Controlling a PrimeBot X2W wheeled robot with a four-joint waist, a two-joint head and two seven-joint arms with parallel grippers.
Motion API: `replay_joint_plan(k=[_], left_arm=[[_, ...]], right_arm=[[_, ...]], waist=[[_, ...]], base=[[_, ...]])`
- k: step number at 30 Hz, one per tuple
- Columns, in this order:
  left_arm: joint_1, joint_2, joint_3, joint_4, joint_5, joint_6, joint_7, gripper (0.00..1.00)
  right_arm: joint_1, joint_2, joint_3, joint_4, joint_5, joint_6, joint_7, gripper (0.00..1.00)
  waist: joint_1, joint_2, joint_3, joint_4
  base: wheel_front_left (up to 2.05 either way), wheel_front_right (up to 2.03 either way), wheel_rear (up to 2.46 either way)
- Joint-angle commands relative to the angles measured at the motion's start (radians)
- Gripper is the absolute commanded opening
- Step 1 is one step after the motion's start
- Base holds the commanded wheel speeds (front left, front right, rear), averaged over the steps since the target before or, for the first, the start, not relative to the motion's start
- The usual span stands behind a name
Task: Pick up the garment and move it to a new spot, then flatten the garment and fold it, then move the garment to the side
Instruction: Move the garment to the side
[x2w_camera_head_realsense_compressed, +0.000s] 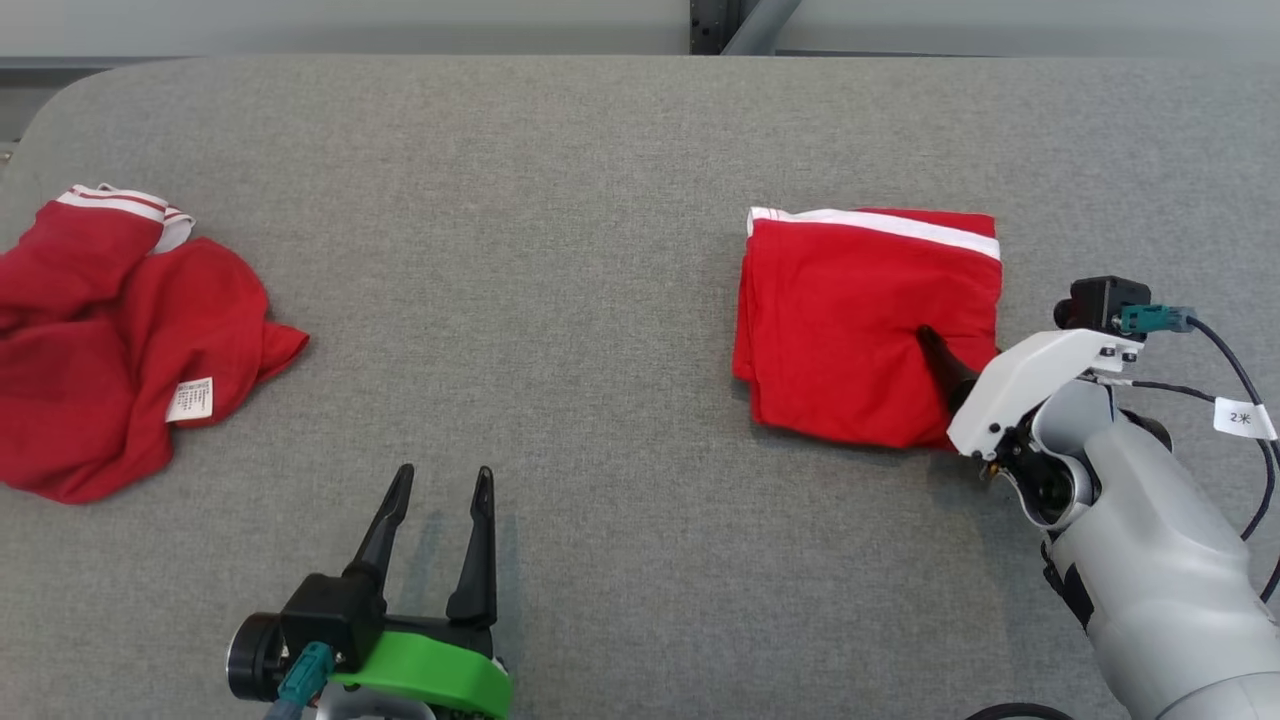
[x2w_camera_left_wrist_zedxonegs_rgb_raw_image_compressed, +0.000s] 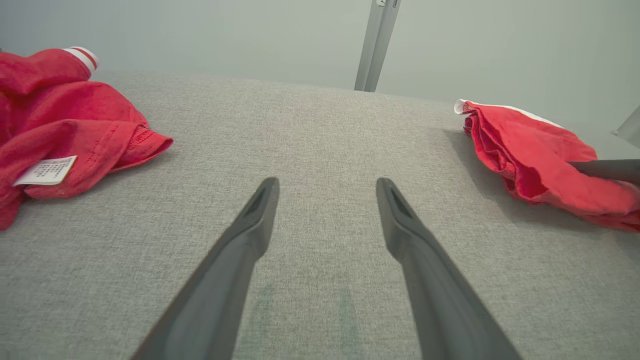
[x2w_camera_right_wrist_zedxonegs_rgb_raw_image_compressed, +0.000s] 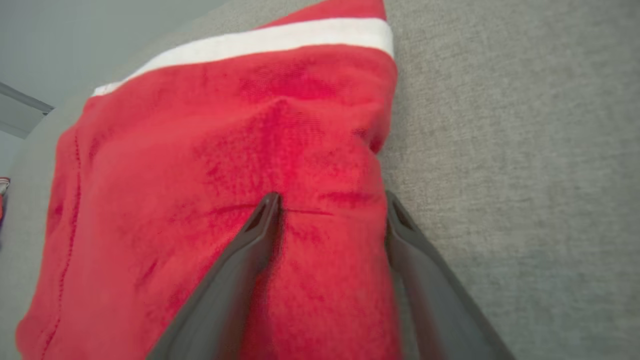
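Right pincer (x2w_camera_right_wrist_zedxonegs_rgb_raw_image_compressed: 331, 200) stood with fingers apart, clamped on nothing: one finger lay on the cloth, the other just off its right edge. On the table (x2w_camera_head_realsense_compressed: 600, 150) the folded garment (x2w_camera_head_realsense_compressed: 860, 310) sat at my right, straight ahead of that pincer, nearly square, with its white stripe (x2w_camera_head_realsense_compressed: 880, 225) on the far side. A crumpled heap (x2w_camera_head_realsense_compressed: 100, 330) lay well apart at my left. My left pincer (x2w_camera_head_realsense_compressed: 445, 475), also apart, hung over bare table between them, so I judged the right arm nearer by far.
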Motion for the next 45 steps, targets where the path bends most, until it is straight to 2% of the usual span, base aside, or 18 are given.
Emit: replay_joint_plan(k=[1,2,3,8,11,15,19,25,30,39,40,41,42,45], left_arm=[[-0.013,0.001,-0.003,-0.002,-0.008,0.009,0.000,1.00],[-0.012,0.001,-0.002,-0.005,-0.010,0.011,0.000,1.00],[-0.012,0.001,-0.001,-0.008,-0.013,0.014,0.000,1.00],[-0.014,0.001,0.007,-0.019,-0.008,0.015,0.000,1.00],[-0.031,0.001,0.016,-0.033,0.006,0.009,0.000,1.00],[-0.071,0.001,0.020,-0.058,0.034,-0.009,0.000,1.00],[-0.133,0.002,0.018,-0.065,0.055,-0.028,0.000,1.00],[-0.202,0.003,0.002,-0.049,0.078,-0.047,0.000,1.00],[-0.202,0.005,0.011,-0.031,0.085,-0.051,0.000,1.00],[-0.165,0.007,0.045,-0.043,0.075,-0.043,0.000,1.00],[-0.163,0.007,0.048,-0.044,0.075,-0.042,0.000,1.00],[-0.159,0.006,0.049,-0.044,0.074,-0.040,0.000,1.00],[-0.155,0.006,0.050,-0.046,0.074,-0.038,0.000,1.00],[-0.143,0.005,0.053,-0.048,0.071,-0.035,0.000,1.00]], right_arm=[[-0.006,0.001,-0.004,0.019,0.036,-0.001,0.026,0.36],[-0.006,0.007,0.001,0.026,0.063,-0.001,0.045,0.02],[-0.004,0.014,0.008,0.025,0.092,-0.001,0.064,0.00],[-0.020,0.008,0.021,-0.005,0.173,-0.001,0.082,0.00],[-0.053,-0.010,0.030,-0.027,0.210,-0.001,0.084,0.00],[-0.089,-0.080,0.036,-0.033,0.220,-0.001,0.092,0.00],[-0.127,-0.168,0.023,-0.018,0.201,-0.001,0.084,0.00],[-0.202,-0.320,0.020,0.033,0.100,-0.001,0.077,0.00],[-0.271,-0.435,0.065,0.078,-0.046,-0.001,0.103,0.00],[-0.333,-0.539,0.148,0.113,-0.236,-0.001,0.134,0.00],[-0.335,-0.542,0.149,0.116,-0.254,-0.001,0.126,0.11],[-0.336,-0.546,0.151,0.117,-0.275,-0.001,0.108,0.79],[-0.338,-0.549,0.149,0.124,-0.296,-0.001,0.095,1.00],[-0.349,-0.538,0.136,0.133,-0.352,-0.001,0.048,1.00]], waist=[[0.0000,0.0115,0.020,0.017],[0.0000,0.0115,0.022,0.014],[0.0000,0.0115,0.024,0.008],[0.0000,0.0115,0.046,-0.047],[0.0000,0.0115,0.075,-0.111],[0.0000,0.0115,0.127,-0.185],[0.0000,0.0115,0.182,-0.223],[0.0000,0.0115,0.253,-0.204],[0.0000,0.0115,0.279,-0.159],[0.0000,0.0115,0.277,-0.115],[0.0000,0.0115,0.274,-0.116],[0.0000,0.0115,0.269,-0.118],[0.0000,0.0115,0.264,-0.122],[0.0000,0.0115,0.244,-0.142]], base=[[0.00,0.00,0.00],[0.00,0.00,0.00],[0.00,0.00,0.00],[0.00,0.00,0.00],[0.00,0.00,0.00],[0.00,0.00,0.00],[0.00,0.00,0.00],[0.00,0.00,0.00],[0.00,0.00,0.00],[0.00,0.00,0.00],[0.00,0.00,0.00],[0.00,0.00,0.00],[0.00,0.00,0.00],[0.00,0.00,0.00]])
